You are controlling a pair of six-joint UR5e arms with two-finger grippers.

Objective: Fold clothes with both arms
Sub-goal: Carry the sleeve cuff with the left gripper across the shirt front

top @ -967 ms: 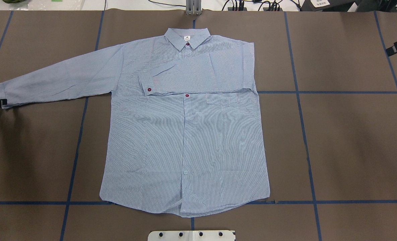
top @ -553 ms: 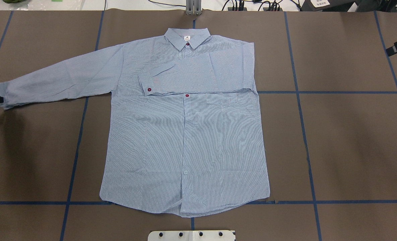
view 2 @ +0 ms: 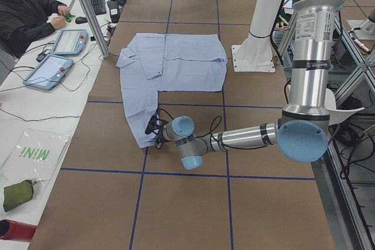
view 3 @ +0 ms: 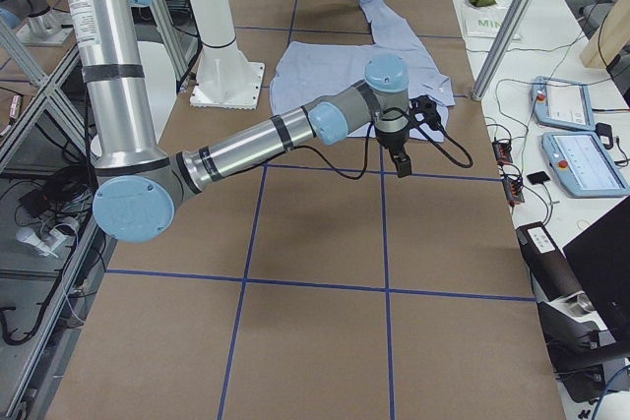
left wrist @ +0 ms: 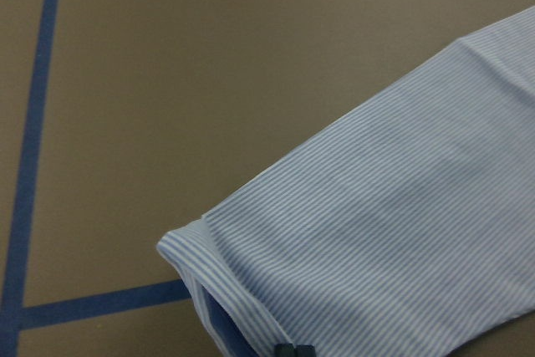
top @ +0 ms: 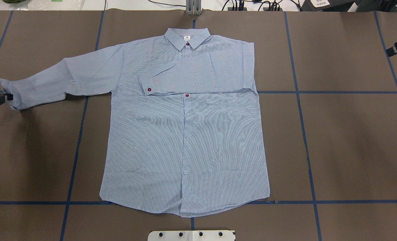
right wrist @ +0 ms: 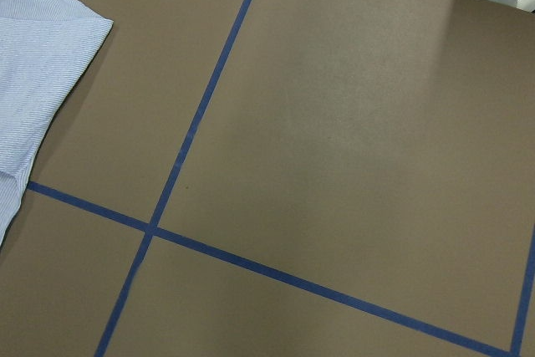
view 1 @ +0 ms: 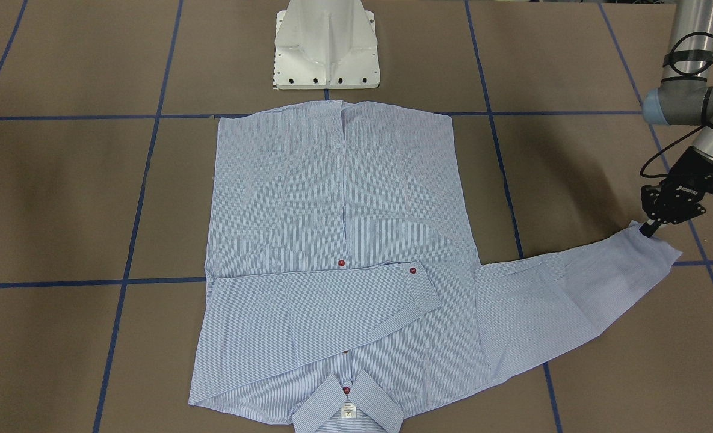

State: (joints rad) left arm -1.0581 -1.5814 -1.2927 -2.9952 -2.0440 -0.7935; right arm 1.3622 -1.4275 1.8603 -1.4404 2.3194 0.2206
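Blue-striped sleeve cuff (top: 13,87), clamped tight in the left gripper (top: 9,97), is best lifted clear and laid flat across the shirt (top: 185,140).

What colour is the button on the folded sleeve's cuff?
Dark red. The cuff button shows best in the exterior front-facing view.

Thin, finely striped cloth shirt (top: 185,140); matt brown table (top: 345,144)
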